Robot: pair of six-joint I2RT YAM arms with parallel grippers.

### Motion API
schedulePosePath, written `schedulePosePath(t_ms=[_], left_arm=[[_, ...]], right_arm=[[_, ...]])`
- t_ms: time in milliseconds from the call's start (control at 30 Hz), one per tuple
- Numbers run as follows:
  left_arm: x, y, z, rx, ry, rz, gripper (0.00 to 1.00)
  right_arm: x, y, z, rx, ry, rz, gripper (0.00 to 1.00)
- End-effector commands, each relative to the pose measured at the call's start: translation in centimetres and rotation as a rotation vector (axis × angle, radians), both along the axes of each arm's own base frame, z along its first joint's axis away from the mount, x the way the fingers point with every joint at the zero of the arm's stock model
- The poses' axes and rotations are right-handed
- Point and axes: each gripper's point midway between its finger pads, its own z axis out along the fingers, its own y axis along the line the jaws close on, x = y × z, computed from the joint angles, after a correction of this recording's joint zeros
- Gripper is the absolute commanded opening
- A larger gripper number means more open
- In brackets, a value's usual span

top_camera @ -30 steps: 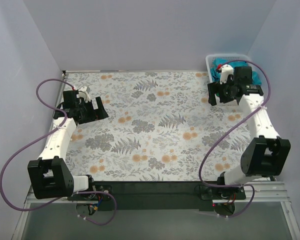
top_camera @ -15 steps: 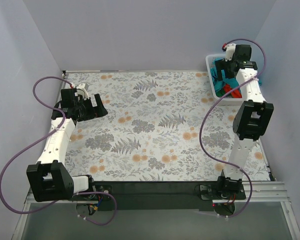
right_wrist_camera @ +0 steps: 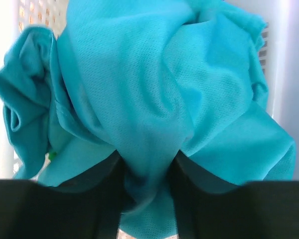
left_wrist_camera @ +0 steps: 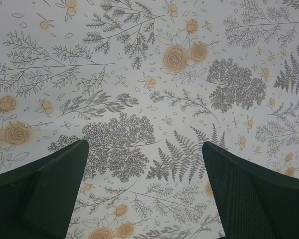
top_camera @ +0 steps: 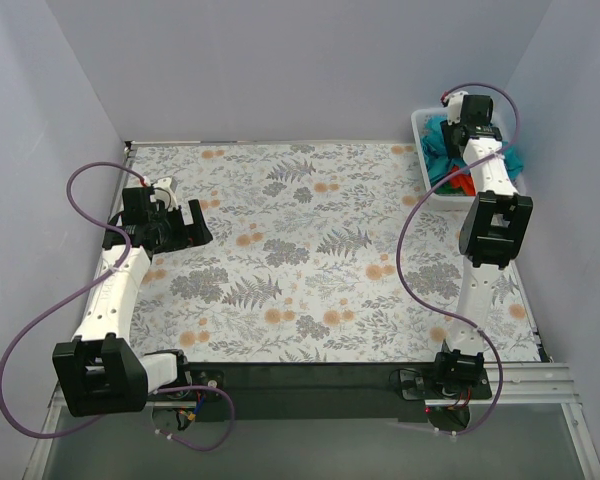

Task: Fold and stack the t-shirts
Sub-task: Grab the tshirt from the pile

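I'm on the first pick. My right end effector (right_wrist_camera: 147,169) sits in the basket (top_camera: 418,122) at the tabletop's (top_camera: 310,250) far right corner, clenched on a fold of the teal t-shirt (right_wrist_camera: 139,89). The left end effector (left_wrist_camera: 144,147) hangs released near the left edge. Next I need a clean lift-out.

lilac walls (top_camera: 280,60) around floral tabletop (top_camera: 320,270).

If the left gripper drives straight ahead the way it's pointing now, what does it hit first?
The floral tablecloth; nothing shows between the open left gripper and it.
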Motion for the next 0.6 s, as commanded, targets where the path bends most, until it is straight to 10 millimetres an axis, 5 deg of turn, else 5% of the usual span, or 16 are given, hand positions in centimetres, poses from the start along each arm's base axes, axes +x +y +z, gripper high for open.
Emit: schedulePosePath(t_ms=[0, 133, 433, 567], left_arm=[[-0.3, 0.1, 1.0, 0.013, -0.035, -0.004, 0.98], [0.1, -0.1, 1.3, 0.001, -0.038, -0.006, 0.98], [0.6, -0.3, 2.7, -0.007, -0.084, -0.023, 0.98], [1.0, -0.9, 3.7, -0.027, -0.098, -0.061, 0.98]], right_arm=[[1.8, -1.2, 7.8, -0.048, -0.206, -0.024, 0.42], [1.5, -1.4, 11.5, -0.079, -0.273, -0.022, 0.02], [-2.4, 0.4, 24.4, -0.061, -0.500, 0.051, 0.01], [-6.1, 4.3, 30.0, -0.025, -0.593, 0.217, 0.01]])
